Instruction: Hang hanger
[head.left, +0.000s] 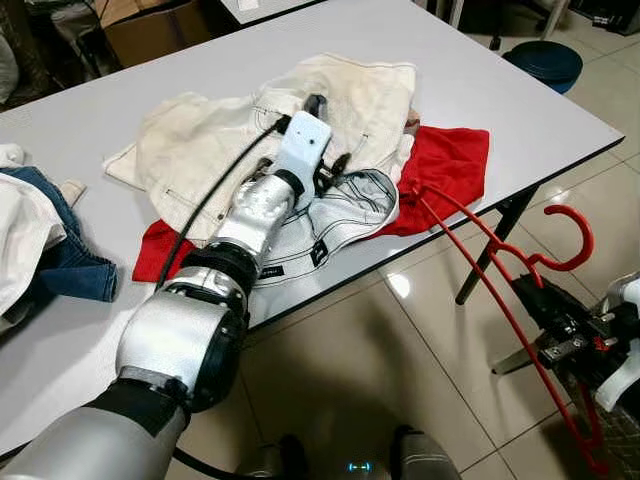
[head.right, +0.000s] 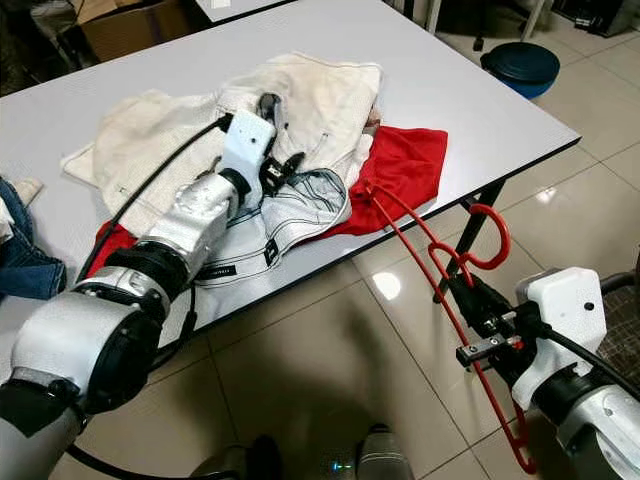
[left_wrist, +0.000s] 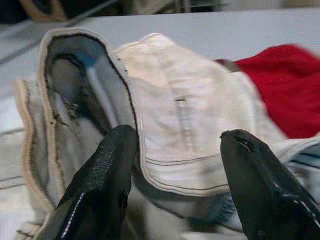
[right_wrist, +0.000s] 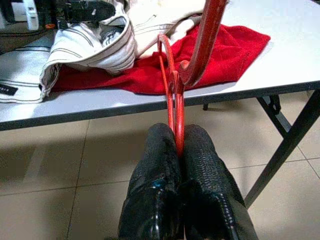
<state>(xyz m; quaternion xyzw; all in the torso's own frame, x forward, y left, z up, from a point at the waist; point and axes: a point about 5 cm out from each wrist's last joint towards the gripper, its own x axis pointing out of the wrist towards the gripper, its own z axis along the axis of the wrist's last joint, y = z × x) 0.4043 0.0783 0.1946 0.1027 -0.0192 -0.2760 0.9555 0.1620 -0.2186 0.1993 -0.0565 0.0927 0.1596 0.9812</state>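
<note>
clothes heap (head.left: 330, 130) crowding table (head.left: 520, 100) front edge, far tabletop bare

Grey table (head.left: 500, 90) (black legs), glossy beige tiled floor (head.left: 400, 370), cardboard box (head.left: 150, 30)

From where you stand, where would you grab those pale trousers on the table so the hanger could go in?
Probably the waistband of the pale trousers: it is a firm stitched edge, curled up and gaping open toward the table's near edge. The left gripper already straddles that rim from the side, fingers open. Pinching there should hold the opening up for the red hanger, which the right gripper grips shut.
</note>
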